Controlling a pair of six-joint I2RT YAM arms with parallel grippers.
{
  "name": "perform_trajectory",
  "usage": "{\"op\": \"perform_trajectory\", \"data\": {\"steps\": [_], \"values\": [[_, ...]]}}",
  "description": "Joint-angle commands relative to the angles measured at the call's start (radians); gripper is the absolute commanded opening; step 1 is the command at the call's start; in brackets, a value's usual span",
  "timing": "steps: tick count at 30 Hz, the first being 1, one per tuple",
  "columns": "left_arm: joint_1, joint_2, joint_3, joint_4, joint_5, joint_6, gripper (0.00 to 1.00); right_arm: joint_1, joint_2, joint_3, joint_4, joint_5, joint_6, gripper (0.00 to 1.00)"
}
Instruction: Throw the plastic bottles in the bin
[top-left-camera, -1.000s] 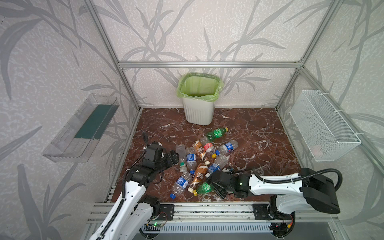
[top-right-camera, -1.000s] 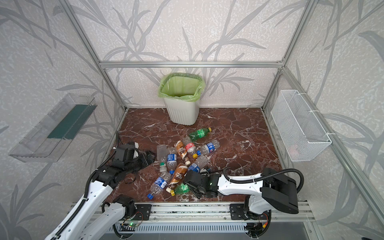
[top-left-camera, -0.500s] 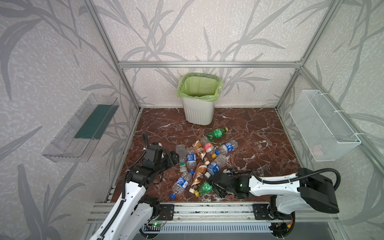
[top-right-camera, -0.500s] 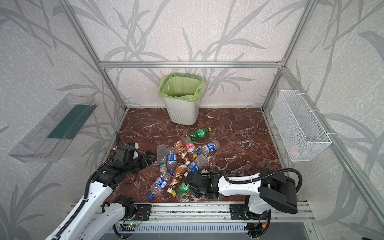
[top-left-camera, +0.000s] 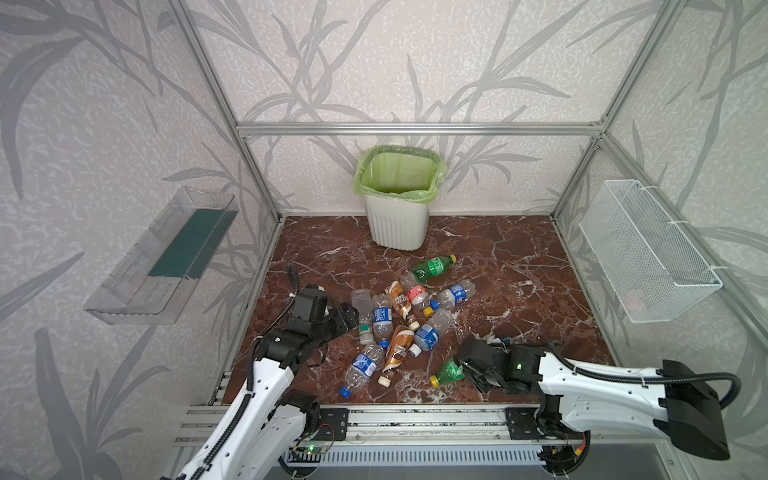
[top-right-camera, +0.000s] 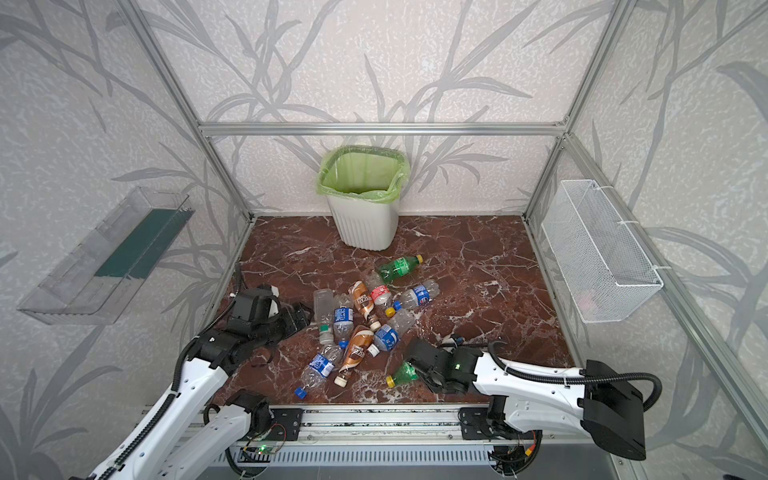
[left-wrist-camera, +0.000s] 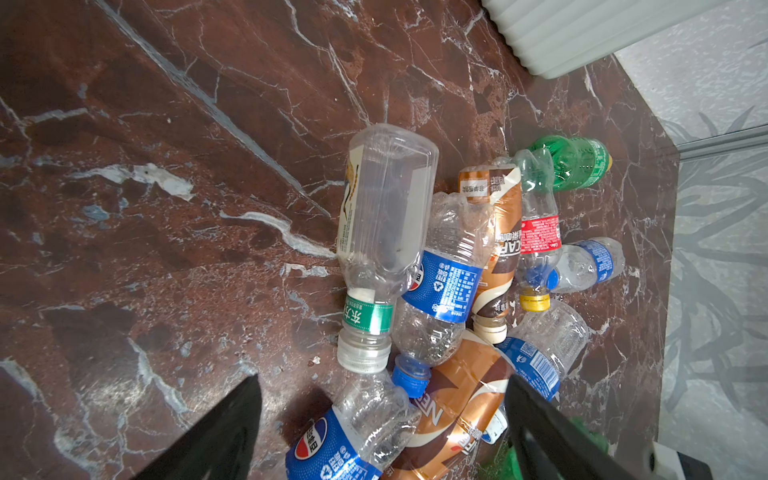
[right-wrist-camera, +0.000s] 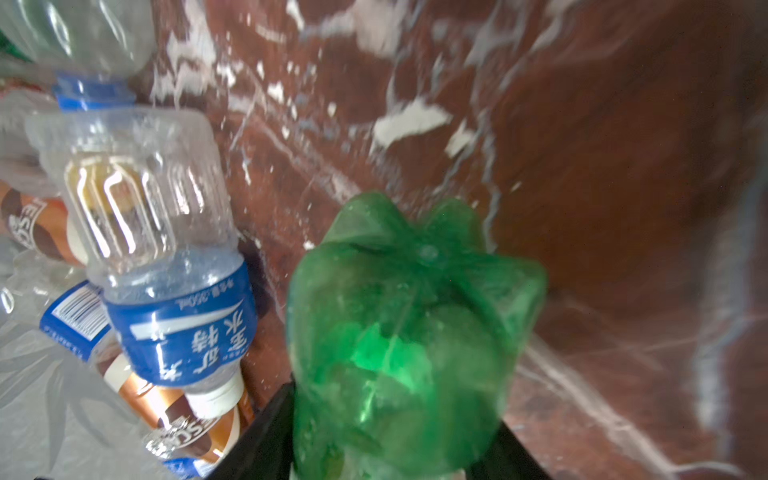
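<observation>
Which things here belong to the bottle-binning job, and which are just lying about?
Part of the job:
- the plastic bottles lying loose in a heap
- the green bottle clamped in the right gripper
- the bin with its green liner

Just there:
- the wire mesh basket, hung at the right
- the clear tray, hung at the left

The white ribbed plastic bin (top-left-camera: 397, 226) stands behind the plastic bottles (top-left-camera: 382, 320); a green plastic bottle (top-left-camera: 450, 371), in my right gripper (top-left-camera: 464, 369), sits before them.
</observation>
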Motion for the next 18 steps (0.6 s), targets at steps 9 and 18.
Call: {"op": "perform_trajectory", "data": {"steps": [9,18], "values": [[0.006,0.016,0.035,-0.006,-0.033,-0.003,0.91,-0.26,0.187,0.157,-0.282,-0.135,-0.66,0.7],[0.006,0.01,0.046,-0.026,-0.049,-0.005,0.91,-0.26,0.303,0.262,-0.24,-0.197,-0.902,0.66]]}}
